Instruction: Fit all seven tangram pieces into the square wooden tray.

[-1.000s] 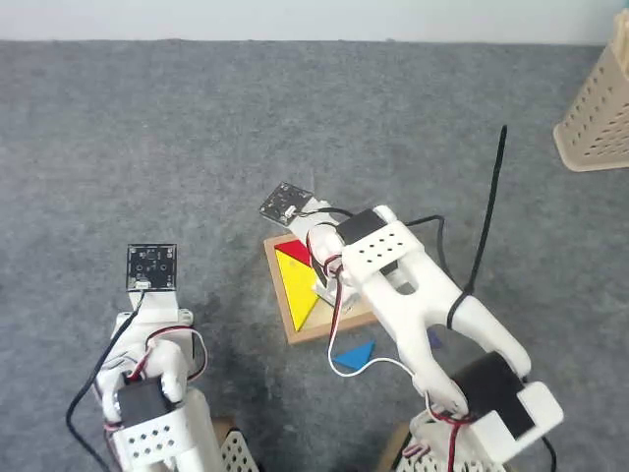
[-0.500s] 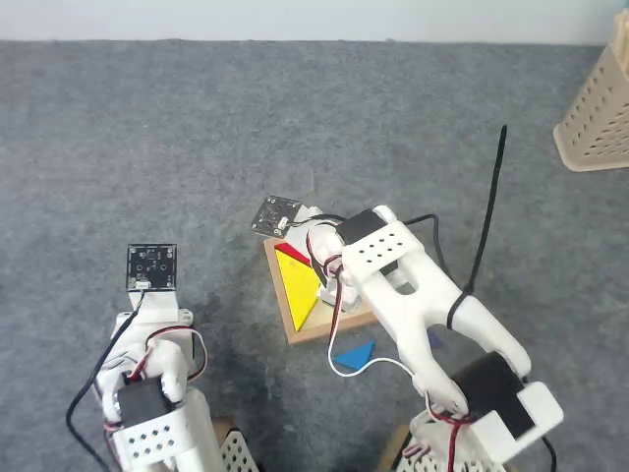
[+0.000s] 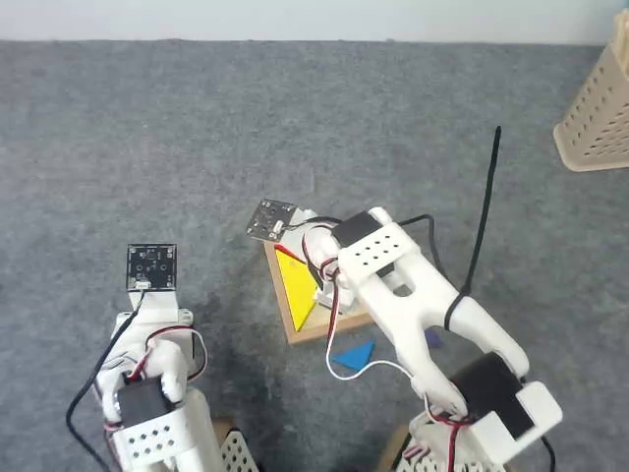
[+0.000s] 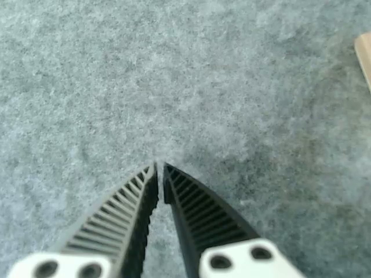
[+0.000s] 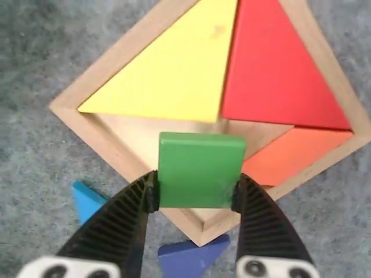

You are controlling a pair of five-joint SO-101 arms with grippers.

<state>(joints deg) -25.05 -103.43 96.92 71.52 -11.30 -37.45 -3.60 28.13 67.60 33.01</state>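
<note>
Right gripper (image 5: 195,191) pinches green square (image 5: 200,168) by opposite flat edges, above wooden tray (image 5: 116,153) at centre. Piece likely light, rigid, smooth-sided, could twist; mid-edge grip best. Left gripper (image 4: 157,171) pressed together, near-left over carpet (image 4: 174,69).

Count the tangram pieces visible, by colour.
yellow triangle: 1
red triangle: 1
orange piece: 1
green square: 1
light blue triangle: 1
dark blue triangle: 1
Total: 6
</note>
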